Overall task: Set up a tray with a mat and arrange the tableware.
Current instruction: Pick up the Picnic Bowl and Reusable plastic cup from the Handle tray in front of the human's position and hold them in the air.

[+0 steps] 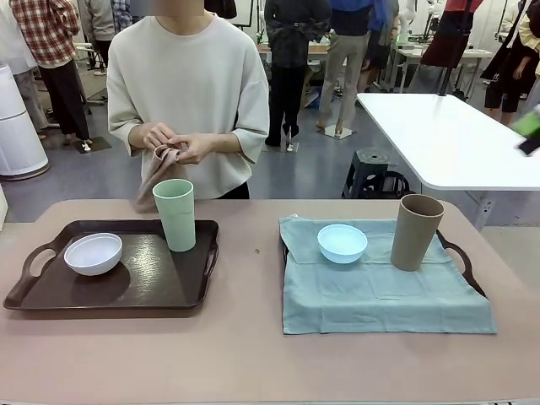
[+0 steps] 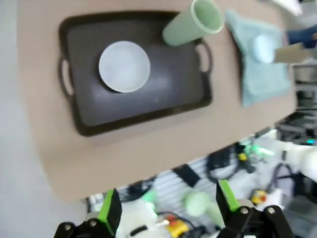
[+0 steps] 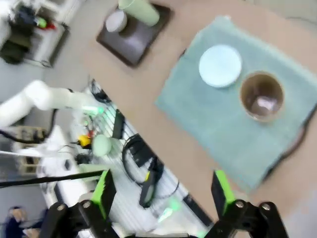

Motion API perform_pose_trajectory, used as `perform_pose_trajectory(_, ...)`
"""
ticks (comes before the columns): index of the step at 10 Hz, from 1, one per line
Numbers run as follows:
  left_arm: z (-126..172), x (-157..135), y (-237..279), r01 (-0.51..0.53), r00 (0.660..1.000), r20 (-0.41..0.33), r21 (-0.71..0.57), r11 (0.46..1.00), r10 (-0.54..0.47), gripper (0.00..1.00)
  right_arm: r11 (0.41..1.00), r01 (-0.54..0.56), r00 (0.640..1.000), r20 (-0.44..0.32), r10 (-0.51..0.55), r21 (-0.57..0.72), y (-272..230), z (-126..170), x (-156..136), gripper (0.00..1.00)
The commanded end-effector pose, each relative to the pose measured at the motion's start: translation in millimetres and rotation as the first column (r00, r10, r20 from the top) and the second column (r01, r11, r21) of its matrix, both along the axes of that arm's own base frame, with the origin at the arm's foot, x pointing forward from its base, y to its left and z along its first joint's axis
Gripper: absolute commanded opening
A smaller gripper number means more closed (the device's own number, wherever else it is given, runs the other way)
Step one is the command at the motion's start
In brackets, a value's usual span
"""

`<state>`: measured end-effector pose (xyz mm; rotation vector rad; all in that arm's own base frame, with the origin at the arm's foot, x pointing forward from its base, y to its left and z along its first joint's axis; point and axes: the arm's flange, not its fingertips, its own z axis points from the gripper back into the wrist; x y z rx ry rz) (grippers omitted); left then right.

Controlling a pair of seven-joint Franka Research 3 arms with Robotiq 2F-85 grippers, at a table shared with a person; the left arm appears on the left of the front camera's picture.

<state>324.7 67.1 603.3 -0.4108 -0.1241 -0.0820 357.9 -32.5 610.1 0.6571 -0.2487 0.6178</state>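
On the table (image 1: 253, 363) before you, the setting stands in two halves. To your robot's left, a dark tray (image 1: 51, 295) lies with its long side running across the table, a handle at each end. On it a white bowl (image 1: 93, 253) sits mouth up toward the left end, and a green tumbler (image 1: 174, 214) stands upright by the far rim, its long axis vertical and its mouth to the ceiling. To the right, a teal mat (image 1: 380, 295) is spread, long side also across the table, over a second tray (image 1: 462, 255) whose handle shows at the right. A blue bowl (image 1: 342, 243) rests mouth up on the mat, and a tan tumbler (image 1: 416, 232) stands upright just to its right, the two apart. At the far edge a person (image 1: 190, 93) holds a tan cloth (image 1: 153, 175) in both hands. The left gripper (image 2: 167, 203) hangs high with its jaws spread wide and nothing between them, the dark tray well beyond its fingertips. The right gripper (image 3: 162, 191) is likewise wide and empty, with the mat, blue bowl and tan tumbler lying well ahead of it, off to one side.
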Motion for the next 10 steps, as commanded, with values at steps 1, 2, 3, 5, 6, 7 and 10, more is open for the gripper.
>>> perform_pose_trajectory(1, -13, -6, -31, -0.068, 0.997, 0.055, 0.199, 0.978, 0.058, 1.0, 0.993, -0.11, 0.982, 0.16, 0.103, 0.041, 52, -43, -5, 1.0)
perform_pose_trajectory(2, -12, -4, -42, -0.079, 0.995, 0.07, 0.248, 0.966, 0.064, 1.0, 0.983, -0.175, 0.961, 0.226, 0.159, 0.053, 74, -52, -6, 1.0)
perform_pose_trajectory(3, -13, -3, -50, -0.086, 0.995, 0.079, 0.272, 0.958, 0.067, 1.0, 0.973, -0.223, 0.945, 0.259, 0.2, 0.063, 87, -59, -8, 1.0)
perform_pose_trajectory(5, -15, -2, -51, -0.081, 0.996, 0.049, 0.26, 0.962, 0.071, 1.0, 0.968, -0.233, 0.948, 0.245, 0.205, 0.089, 94, -64, -5, 1.0)
perform_pose_trajectory(6, -15, -5, -40, -0.054, 0.999, 0.012, 0.179, 0.982, 0.053, 1.0, 0.977, -0.214, 0.951, 0.232, 0.203, 0.021, 100, -56, -9, 1.0)
perform_pose_trajectory(7, -12, -1, -55, -0.062, 0.997, 0.069, 0.27, 0.961, 0.045, 1.0, 0.977, -0.214, 0.951, 0.232, 0.203, 0.021, 100, -56, -9, 1.0)
perform_pose_trajectory(10, -12, -1, -55, -0.062, 0.997, 0.069, 0.27, 0.961, 0.045, 1.0, 0.977, -0.214, 0.951, 0.232, 0.203, 0.021, 100, -56, -9, 1.0)
